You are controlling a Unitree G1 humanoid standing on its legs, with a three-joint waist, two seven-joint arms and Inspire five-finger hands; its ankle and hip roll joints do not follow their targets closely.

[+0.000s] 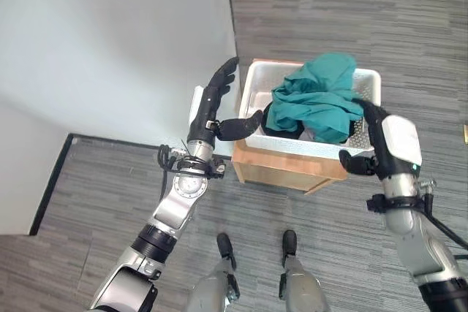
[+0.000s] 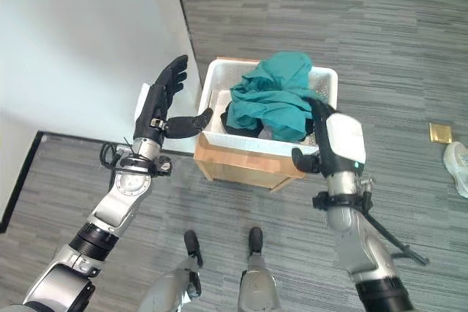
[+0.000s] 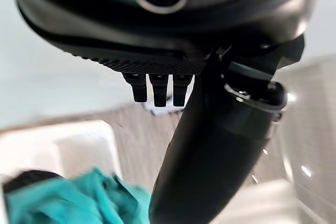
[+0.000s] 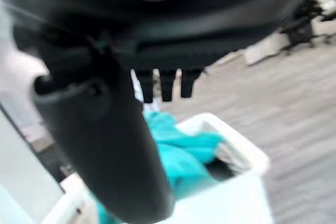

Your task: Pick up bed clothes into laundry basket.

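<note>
**Both hands open beside the loaded basket**

The left hand (image 1: 216, 100) hangs with its fingers straight and its thumb stretched toward the near left corner of the white laundry basket (image 1: 365, 78), grasping nothing. The right hand (image 1: 391, 144) is likewise released, fingers straight, at the basket's right rim. Teal bed clothes (image 1: 318, 100) lie heaped in the basket over a dark garment (image 2: 235, 118). The basket sits on a wooden box (image 1: 281, 166) beside the pale wall (image 1: 102, 42).

White laundry basket (image 1: 257, 82) sits on a wooden box (image 1: 281, 166) on the grey floor (image 1: 351, 5)
</note>
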